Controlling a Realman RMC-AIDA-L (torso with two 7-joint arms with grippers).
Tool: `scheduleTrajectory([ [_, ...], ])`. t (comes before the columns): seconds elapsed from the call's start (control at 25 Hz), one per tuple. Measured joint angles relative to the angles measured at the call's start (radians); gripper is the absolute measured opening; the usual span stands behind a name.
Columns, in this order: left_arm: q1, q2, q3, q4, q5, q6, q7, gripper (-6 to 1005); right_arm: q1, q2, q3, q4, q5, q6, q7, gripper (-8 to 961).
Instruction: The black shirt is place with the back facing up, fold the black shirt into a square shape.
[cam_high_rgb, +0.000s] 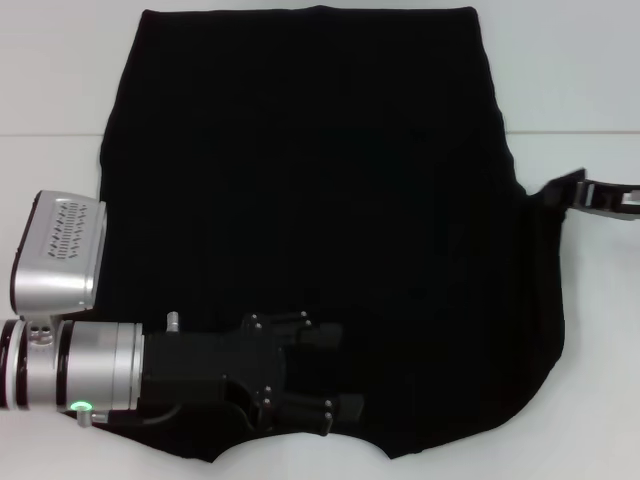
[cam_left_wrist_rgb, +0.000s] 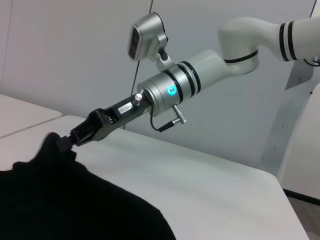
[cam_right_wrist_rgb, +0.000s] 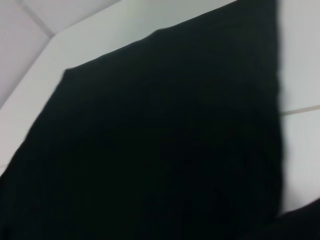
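With the black shirt (cam_high_rgb: 320, 220) spread flat across the middle of the white surface (cam_high_rgb: 590, 400), the right gripper (cam_left_wrist_rgb: 67, 141), fingers clamped on its right edge, should lift just clear and carry the fabric inward, while the left gripper (cam_high_rgb: 335, 375), fingers apart over the near hem, hovers above the shirt.

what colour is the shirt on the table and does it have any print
Plain solid black, no print visible; the black shirt shows best in the head view.

Head cam looks straight down over black shirt (cam_high_rgb: 320, 230). L wrist cam sits low, facing right gripper (cam_left_wrist_rgb: 64, 142) across table (cam_left_wrist_rgb: 210, 190). R wrist cam: close on same shirt.
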Motion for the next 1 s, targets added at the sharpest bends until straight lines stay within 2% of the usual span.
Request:
scheduleTrajectory([
  [0.16,0.000,0.000,-0.001,0.000,0.000,0.000,0.000,890,0.020,0.027,-0.047,-0.007,0.001,-0.056,-0.031,9],
  [0.32,0.000,0.000,-0.002,0.000,0.000,-0.001,0.000,890,0.028,0.038,-0.066,-0.010,0.001,-0.065,-0.031,7],
  [1.0,-0.003,0.003,-0.014,0.003,0.000,-0.003,-0.009,890,0.056,0.054,-0.112,0.005,-0.005,-0.054,0.001,9],
])
